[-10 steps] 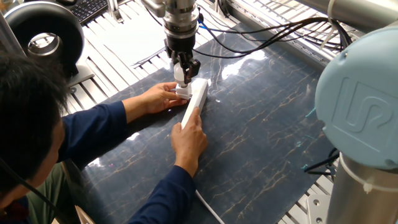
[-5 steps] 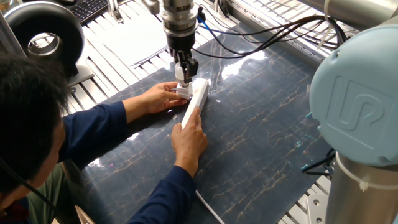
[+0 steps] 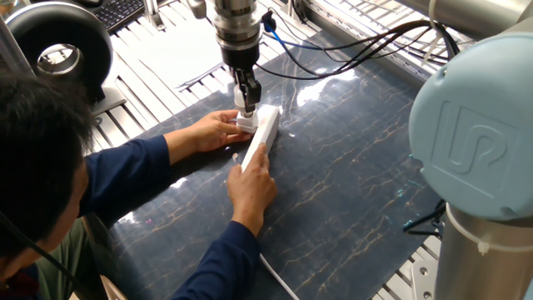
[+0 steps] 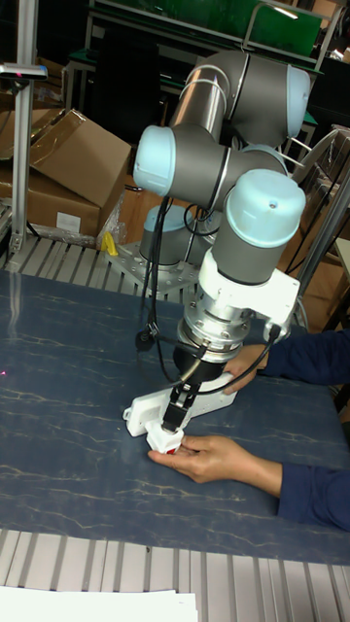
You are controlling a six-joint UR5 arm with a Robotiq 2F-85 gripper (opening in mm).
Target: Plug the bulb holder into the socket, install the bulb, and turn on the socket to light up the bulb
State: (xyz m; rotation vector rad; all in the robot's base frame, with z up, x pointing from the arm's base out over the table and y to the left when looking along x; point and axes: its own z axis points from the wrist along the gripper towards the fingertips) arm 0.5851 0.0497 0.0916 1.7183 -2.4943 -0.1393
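The socket (image 3: 265,132) lies on the dark marbled mat, a long white strip held down by a person's two hands. Against its left side sits the bulb holder (image 3: 246,123), a small white cube under the fingers of one hand (image 3: 212,129). My gripper (image 3: 244,107) points straight down right above the holder, shut on the bulb (image 3: 240,101), whose white body shows between the fingers. In the tall fixed view my gripper (image 4: 175,420) reaches down at the socket (image 4: 146,413), and the bulb is mostly hidden there, but the holder shows plainly.
The person's other hand (image 3: 252,187) presses the near end of the socket, and its white cable (image 3: 279,283) runs to the front edge. The person's head (image 3: 33,158) fills the left foreground. The arm's large pale-blue joint (image 3: 470,142) blocks the right side. Black cables (image 3: 350,50) hang behind the gripper.
The gripper's wrist has shifted slightly left and its fingers have turned a little over the holder. The big blue joint at right has drifted left. The hands and socket stay put.
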